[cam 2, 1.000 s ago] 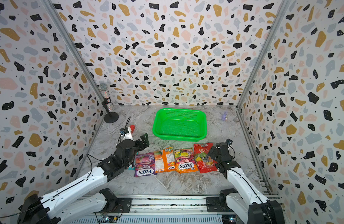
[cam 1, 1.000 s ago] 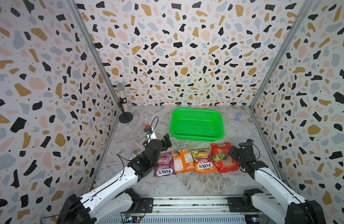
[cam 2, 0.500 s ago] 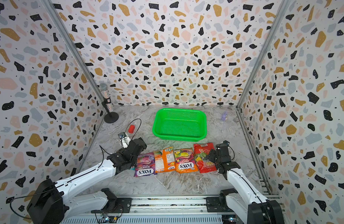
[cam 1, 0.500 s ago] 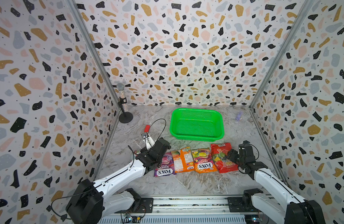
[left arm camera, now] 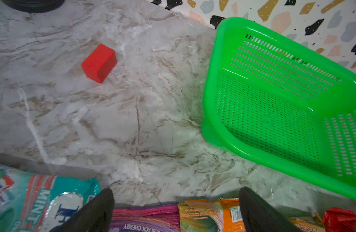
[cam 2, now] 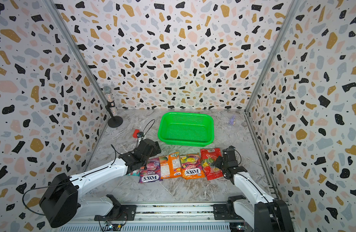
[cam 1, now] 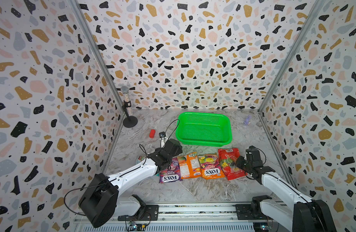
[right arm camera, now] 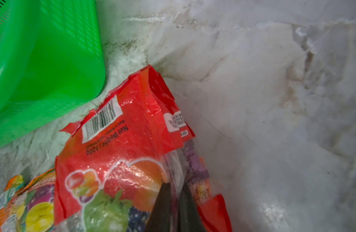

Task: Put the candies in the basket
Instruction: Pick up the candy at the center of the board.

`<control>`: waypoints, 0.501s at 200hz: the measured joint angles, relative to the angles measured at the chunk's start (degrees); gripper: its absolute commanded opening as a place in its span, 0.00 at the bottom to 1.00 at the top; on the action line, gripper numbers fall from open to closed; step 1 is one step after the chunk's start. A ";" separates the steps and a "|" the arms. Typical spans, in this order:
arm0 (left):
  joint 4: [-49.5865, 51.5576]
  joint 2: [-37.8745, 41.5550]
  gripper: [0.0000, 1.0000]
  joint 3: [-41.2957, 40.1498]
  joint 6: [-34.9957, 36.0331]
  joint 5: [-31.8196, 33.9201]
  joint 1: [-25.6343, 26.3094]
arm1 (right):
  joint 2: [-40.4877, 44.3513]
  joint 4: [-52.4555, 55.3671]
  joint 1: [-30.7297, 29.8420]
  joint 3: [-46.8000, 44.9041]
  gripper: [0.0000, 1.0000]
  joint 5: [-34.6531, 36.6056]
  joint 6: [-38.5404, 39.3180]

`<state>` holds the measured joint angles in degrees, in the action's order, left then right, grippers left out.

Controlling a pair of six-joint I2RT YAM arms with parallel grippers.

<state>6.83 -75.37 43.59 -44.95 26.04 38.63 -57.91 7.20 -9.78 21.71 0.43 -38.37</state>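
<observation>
Four candies lie in a row in front of the green basket (cam 1: 203, 143): purple bag (cam 1: 170, 172), orange bag (cam 1: 188, 165), orange-yellow bag (cam 1: 210, 166), red bag (cam 1: 227, 160). A teal mint bag (cam 1: 140, 159) peeks out behind my left arm and shows beside one finger in the left wrist view (left arm camera: 32, 200). My left gripper (left arm camera: 176, 200) hangs open over the top edges of the purple bag (left arm camera: 145, 219) and orange bag (left arm camera: 209, 215). My right gripper (right arm camera: 176, 190) is shut on the side edge of the red bag (right arm camera: 123, 140). The basket (cam 2: 185, 141) holds nothing.
A small red block (cam 1: 152, 133) lies left of the basket. A microphone on a round stand (cam 1: 127, 108) fills the back left corner. A tiny purple object (cam 1: 247, 120) sits at the back right. Patterned walls enclose three sides.
The right gripper has closed on the red bag's edge. My left arm has sunk lower and reached right, its open gripper now over the purple bag's top.
</observation>
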 measured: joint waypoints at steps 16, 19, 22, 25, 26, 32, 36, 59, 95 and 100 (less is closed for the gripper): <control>-0.76 -1.22 1.00 0.70 1.29 -2.40 0.00 | 2.36 2.21 0.00 0.11 0.00 0.31 0.00; -0.94 -1.40 1.00 0.76 1.55 -2.95 0.00 | 3.02 2.91 0.00 0.15 0.00 0.44 0.00; -0.96 -1.55 1.00 0.83 1.73 -3.30 0.00 | 3.56 3.48 0.00 0.22 0.00 0.55 0.00; -1.03 -1.66 1.00 0.87 1.95 -3.61 0.00 | 4.04 4.00 0.00 0.28 0.00 0.66 0.00; -1.09 -1.75 1.00 0.90 1.97 -3.76 0.00 | 4.20 4.20 0.00 0.33 0.00 0.68 0.00; -1.31 -1.95 1.00 0.94 2.27 -4.46 0.00 | 5.46 5.75 0.00 0.68 0.00 0.90 0.02; -1.53 -2.10 1.00 0.94 2.38 -4.83 0.00 | 6.27 6.80 0.00 0.98 0.00 1.07 0.02; -2.67 -2.62 1.00 0.92 2.56 -5.90 0.00 | 10.80 12.17 0.00 3.72 0.00 1.75 0.04; -6.80 -1.31 1.00 -1.62 2.49 -3.67 0.00 | 14.88 19.23 0.00 10.58 0.00 1.73 -0.11; -7.23 -0.94 1.00 -2.27 2.40 -2.97 0.00 | 14.95 20.13 0.00 11.74 0.00 1.73 -0.20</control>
<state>-0.40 -76.31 41.32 -42.54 23.07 38.63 -42.96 27.33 -9.78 33.45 2.15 -38.57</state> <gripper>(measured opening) 0.997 0.037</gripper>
